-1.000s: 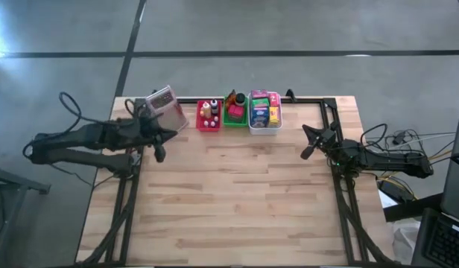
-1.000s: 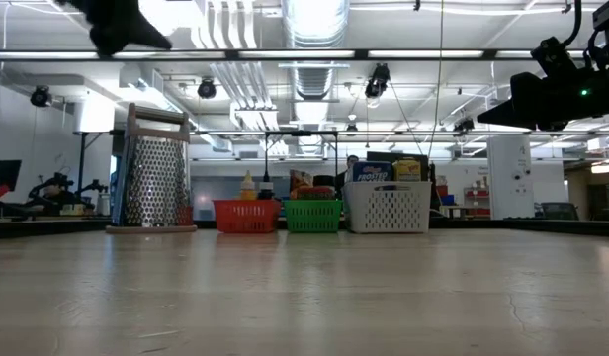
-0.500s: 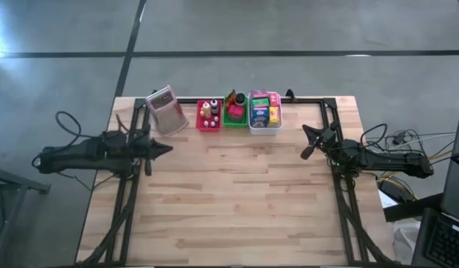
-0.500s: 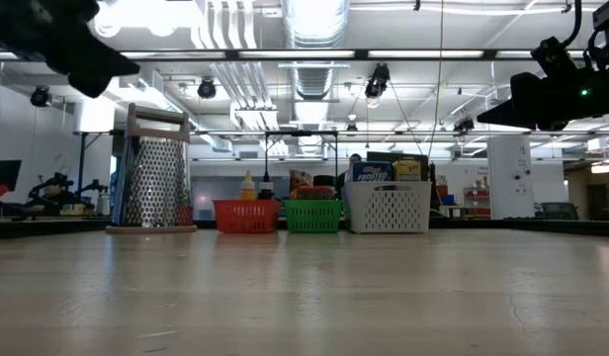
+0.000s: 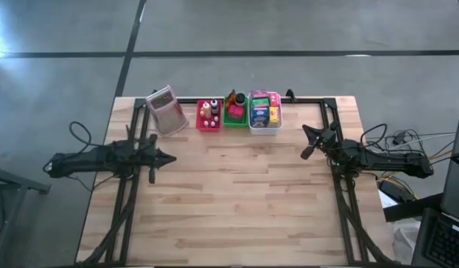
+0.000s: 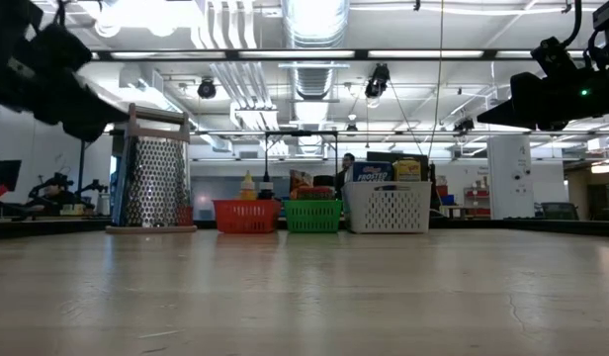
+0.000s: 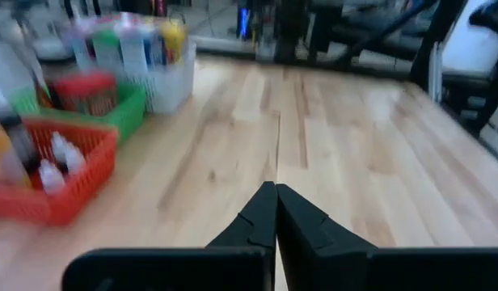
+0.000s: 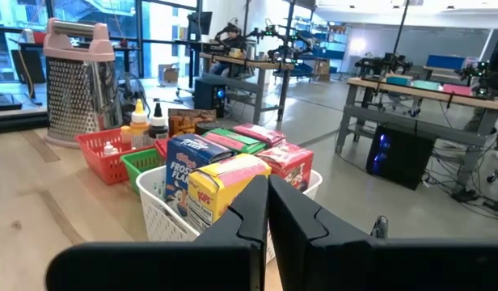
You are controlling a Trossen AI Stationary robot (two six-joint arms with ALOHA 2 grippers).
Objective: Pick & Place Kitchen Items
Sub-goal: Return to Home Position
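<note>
Kitchen items [image 5: 264, 112] all sit binned along the table's far edge: tiny pale bottles [image 7: 53, 158] in the red bin [image 5: 209, 129]; dark jar [image 7: 86, 95] in the green bin [image 5: 235, 123]; packets [image 8: 225, 174] standing upright in the white basket [image 5: 264, 131]. No loose item shows on the wooden table [image 5: 237, 201]. A steel grater [image 5: 167, 112] stands just beside the red bin, on the left arm's side.

Left gripper [image 5: 168, 158] holds nothing, fingers pressed together; it's over bare wood near the table's left edge, well apart from the bins. A sec ago it was up by the grater and red bin; since then it's swung back toward its own side and sunk in the low view.

Right gripper [image 5: 310, 134] is likewise closed on nothing, parked near the right edge, nose toward the white basket; no change there.

Judgement: sorting looks finished; the left arm's retreat reads as homing, w/ nothing left to pick.
</note>
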